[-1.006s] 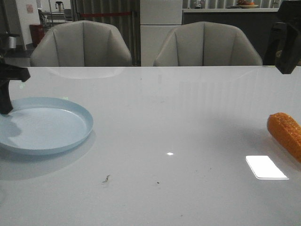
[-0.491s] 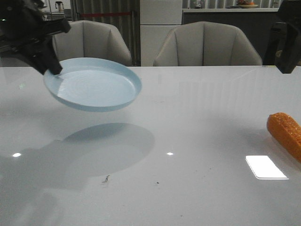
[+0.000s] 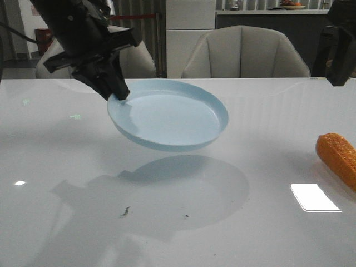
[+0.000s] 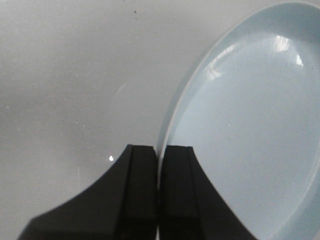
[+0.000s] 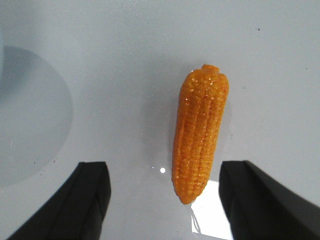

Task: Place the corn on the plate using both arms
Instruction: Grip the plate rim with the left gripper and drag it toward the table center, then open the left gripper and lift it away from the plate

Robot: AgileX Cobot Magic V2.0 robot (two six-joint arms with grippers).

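Item 1, my left gripper [image 3: 119,95]: fingers [image 4: 142,190] pressed together on the left rim of the plate [image 3: 172,117], one pad on each face of the rim, as the left wrist view shows. Arm reaches in from the upper left of the front view.

Item 2, plate: pale blue, round, shallow, glossy. Held clear of the table [image 3: 178,222], tilted slightly, with its shadow on the white surface directly beneath. Positioned left of centre in the front view, well apart from the corn. Nothing rests in it.

Item 3, my right gripper [image 5: 162,200]: fingers spread wide, nothing between them touched. It hangs above the table with the corn lying in the gap between the two fingers, seen from above in the right wrist view. In the front view only a dark part of this arm shows at the upper right edge.

Item 4, corn [image 5: 199,132]: orange, tapered, bumpy kernels, glossy. Lying flat on the table at the far right of the front view, partly cut off by the frame edge, just beside a bright rectangular reflection [image 3: 315,197]

Item 5, two grey chairs [image 3: 245,53] behind the table
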